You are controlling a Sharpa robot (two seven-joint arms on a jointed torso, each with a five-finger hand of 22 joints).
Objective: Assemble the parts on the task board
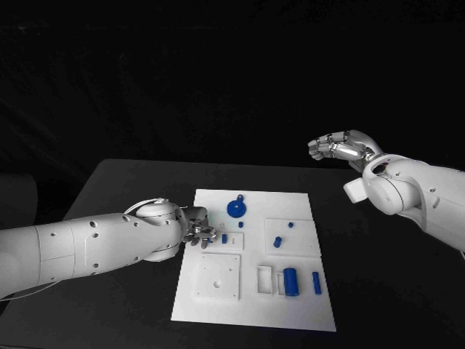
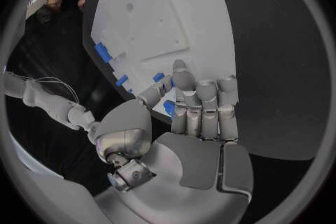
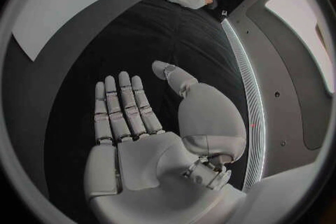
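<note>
The left robot hand (image 1: 196, 231), mostly closed at the task board (image 1: 217, 305) edge (right robot hand (image 1: 341, 147) open, well clear), could nudge a small blue peg (image 1: 224, 238) astray.

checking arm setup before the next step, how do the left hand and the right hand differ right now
The silver left hand is low at the left edge of the white rectangular task board, beside small blue parts; the silver right hand is raised beyond the board's far right corner, away from any part. In the wrist views, the left hand's fingers reach over the board, while the right hand's fingers are extended in the air before the black curtain. The left hand has a small blue part between thumb and finger; the right holds nothing.
</note>
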